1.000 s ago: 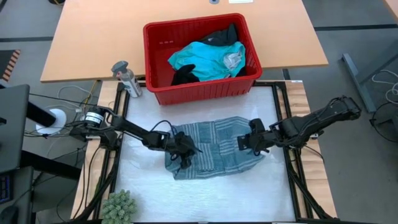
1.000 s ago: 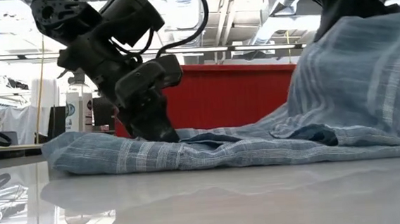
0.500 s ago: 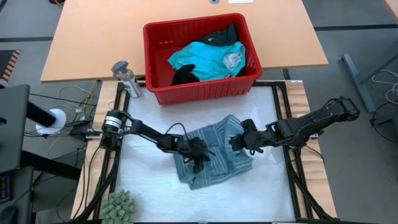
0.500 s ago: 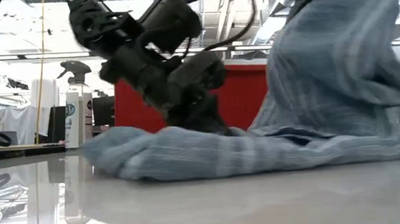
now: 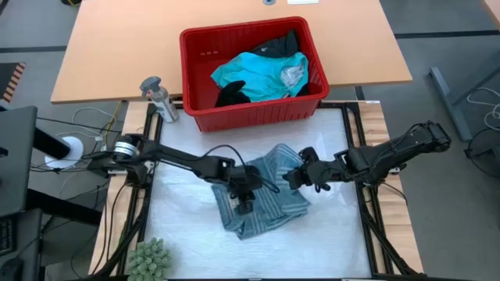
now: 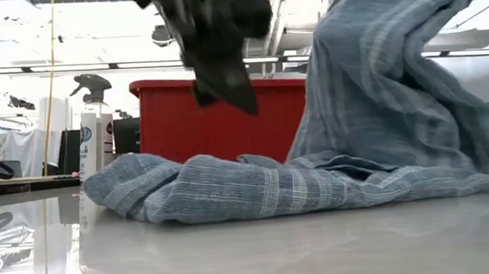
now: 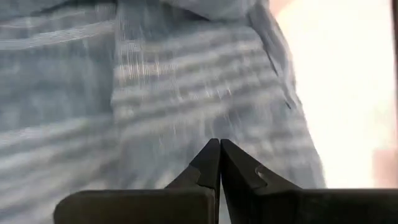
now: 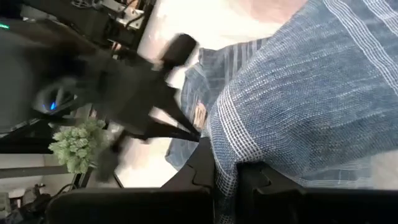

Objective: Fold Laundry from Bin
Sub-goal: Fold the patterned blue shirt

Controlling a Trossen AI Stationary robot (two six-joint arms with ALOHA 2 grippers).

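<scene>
The blue-grey striped garment (image 5: pixel 264 201) lies bunched on the white table mat, its right part drawn up into a peak (image 6: pixel 376 50). My right gripper (image 5: pixel 291 179) is shut on that raised part. My left gripper (image 5: pixel 244 200) hangs over the garment's left half with its fingers (image 7: pixel 219 149) shut and nothing between them. In the low view it (image 6: pixel 223 74) is clear above the cloth. The red bin (image 5: pixel 258 115) stands at the far edge with a turquoise garment (image 5: pixel 254 74) and black ones (image 5: pixel 232 95) inside. My right gripper pinches a bunched edge of the striped garment (image 8: pixel 225 155) between its two fingers. It comes in slanting from the table's right. The cloth hangs from the fingers like a tent, and its lower part (image 6: pixel 257 192) lies on the table.
A grey spray bottle (image 5: pixel 158 97) stands left of the bin. A small green plant (image 5: pixel 148 261) sits at the near left corner. The wooden table (image 5: pixel 117 47) lies beyond the bin. The white mat (image 5: pixel 180 226) shows bare on both sides of the garment.
My left gripper has moved toward the table's right, pushing the garment's left end along, then risen clear of the cloth. My right gripper has carried its held part toward the table's left and up. The garment, first spread wide, is now bunched into a narrower heap.
</scene>
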